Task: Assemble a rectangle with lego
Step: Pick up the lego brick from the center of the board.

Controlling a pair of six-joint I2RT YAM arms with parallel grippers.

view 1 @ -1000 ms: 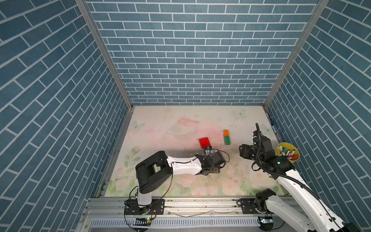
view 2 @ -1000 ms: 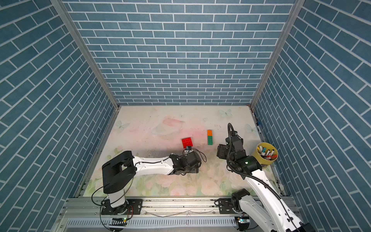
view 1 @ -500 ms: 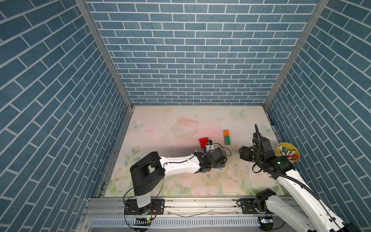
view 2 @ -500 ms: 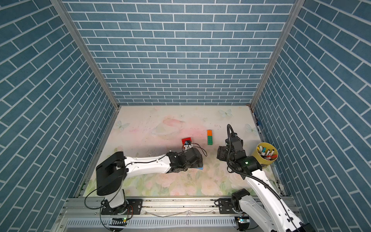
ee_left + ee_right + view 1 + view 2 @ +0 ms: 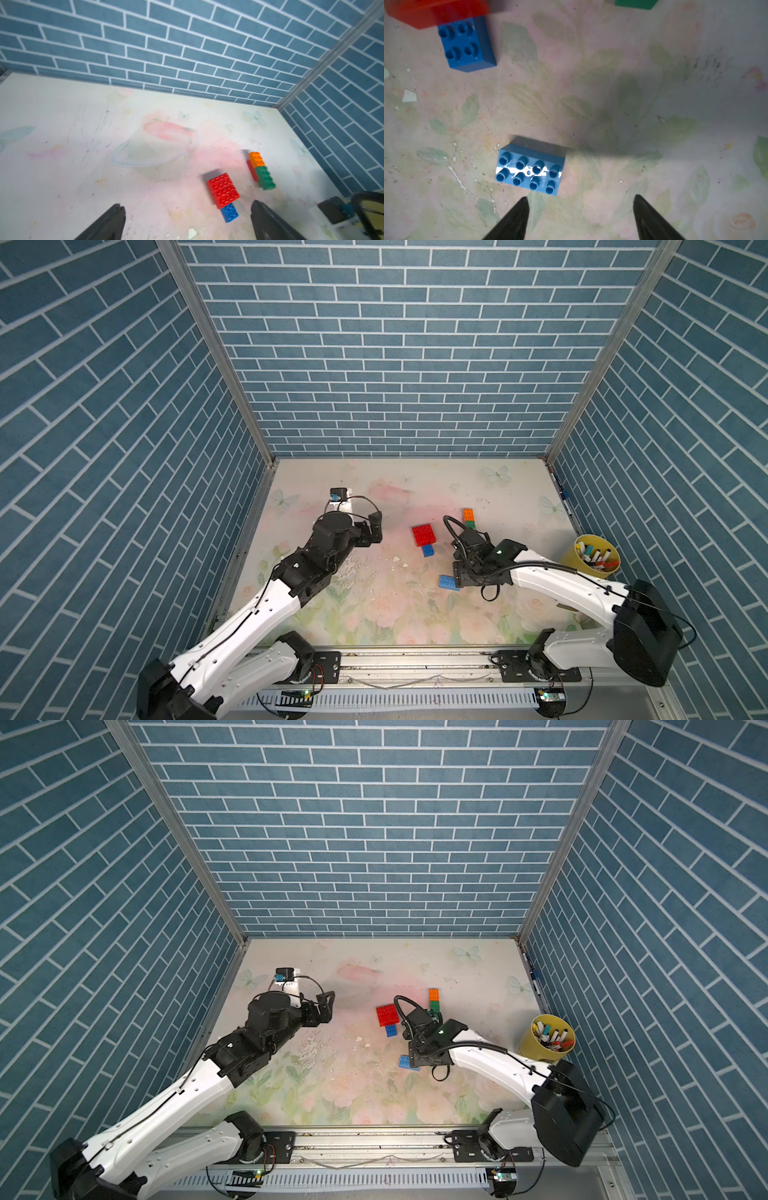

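The rectangle looks unfinished, since the lego lies in three separate groups right of the counter's (image 5: pixel 374 614) middle. Two red bricks (image 5: pixel 424 535) sit side by side as a square block, and a small blue brick (image 5: pixel 428 550) is butted against its near edge, which reads as the start of the shape. Farther right, an orange brick (image 5: pixel 468 514) and a green brick (image 5: pixel 470 524) lie end to end in a short strip, apart from the red block. A light blue brick (image 5: pixel 529 169) lies alone with its studs up, nearer than the others and well apart from them, so it is probably the next piece to be brought in. The right fingers (image 5: pixel 458 574) hang low just beside it, spread wide and empty. In the right wrist view the brick sits just ahead of the tips and off toward one of them, not between them, so a pick would first need a sideways shift. The left fingers (image 5: pixel 377 531) are also wide open and hold nothing. They are raised on the left, well clear of every brick, likely to leave the right arm room. A yellow cup (image 5: pixel 582 560) of markers stands at the right edge and plays no part.
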